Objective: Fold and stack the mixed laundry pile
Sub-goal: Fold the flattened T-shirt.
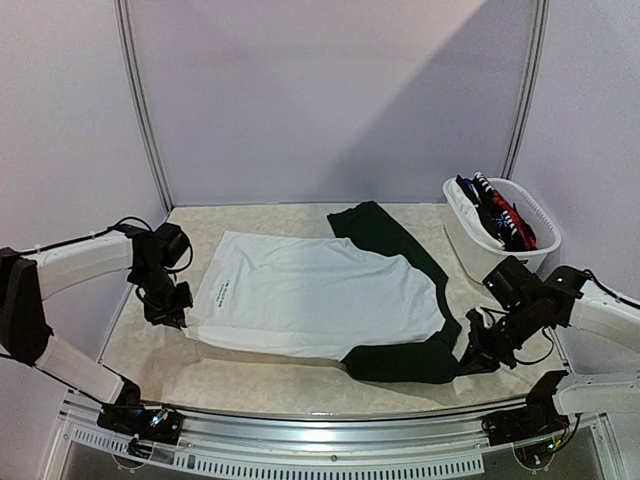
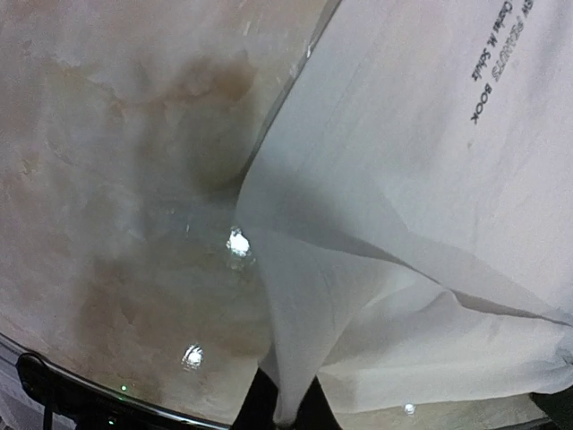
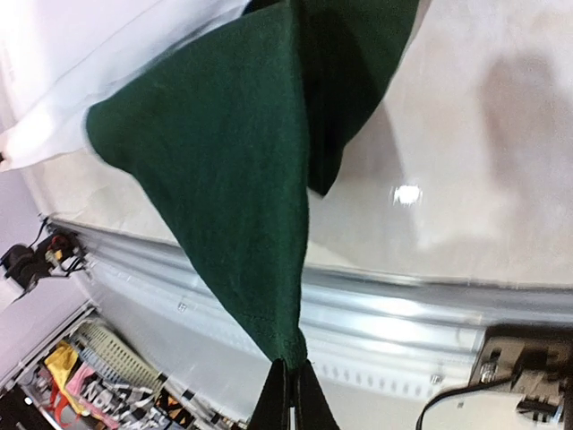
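A white T-shirt [image 1: 310,292] with small black print lies spread flat in the middle of the table. Dark green sleeves [image 1: 395,362] stick out from it at the back and at the front right. My left gripper [image 1: 170,312] is shut on the shirt's front left corner, pinched white cloth [image 2: 291,394] rising between its fingers. My right gripper [image 1: 470,352] is shut on the tip of the dark green sleeve [image 3: 242,179], held just above the table. More of the pile, red, striped and dark pieces [image 1: 497,218], sits in the white tub [image 1: 480,250].
The white tub stands at the back right, just behind my right arm. The table's front metal rail [image 1: 330,425] runs close below both grippers. Grey walls close the back and sides.
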{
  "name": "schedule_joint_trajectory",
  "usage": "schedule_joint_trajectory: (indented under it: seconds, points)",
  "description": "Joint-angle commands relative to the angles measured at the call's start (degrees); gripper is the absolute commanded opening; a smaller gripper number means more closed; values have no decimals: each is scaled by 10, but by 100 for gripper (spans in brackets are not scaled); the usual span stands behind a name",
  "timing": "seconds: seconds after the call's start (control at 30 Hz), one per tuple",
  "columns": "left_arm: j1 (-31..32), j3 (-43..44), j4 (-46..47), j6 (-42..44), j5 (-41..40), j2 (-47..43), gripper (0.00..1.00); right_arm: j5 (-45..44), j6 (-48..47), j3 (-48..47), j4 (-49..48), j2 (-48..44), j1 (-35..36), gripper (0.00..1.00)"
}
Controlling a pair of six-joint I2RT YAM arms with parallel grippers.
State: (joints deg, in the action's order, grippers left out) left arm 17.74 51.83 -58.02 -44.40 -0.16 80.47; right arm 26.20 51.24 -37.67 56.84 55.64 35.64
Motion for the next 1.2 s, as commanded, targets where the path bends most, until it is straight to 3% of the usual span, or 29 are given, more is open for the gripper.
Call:
schedule_joint_trajectory:
  seconds: [0.0,0.27,0.53,0.7,0.97,1.17]
  points:
    - [13,-32,-22,-15,23,-40,0,47,26,-33,121,-66,5,0]
    - [29,-71,-70,-33,38,-114,0,95,36,-73,225,-127,5,0]
    - [31,-83,-87,-42,41,-137,0,147,54,-92,183,-129,5,0]
    - [30,-33,-92,-29,24,-96,0,131,74,-155,140,-90,5,0]
    - [27,102,-119,1,-29,12,0,26,51,-289,150,34,1,0]
    - [16,167,-128,14,-36,80,0,-31,23,-356,154,114,-43,0]
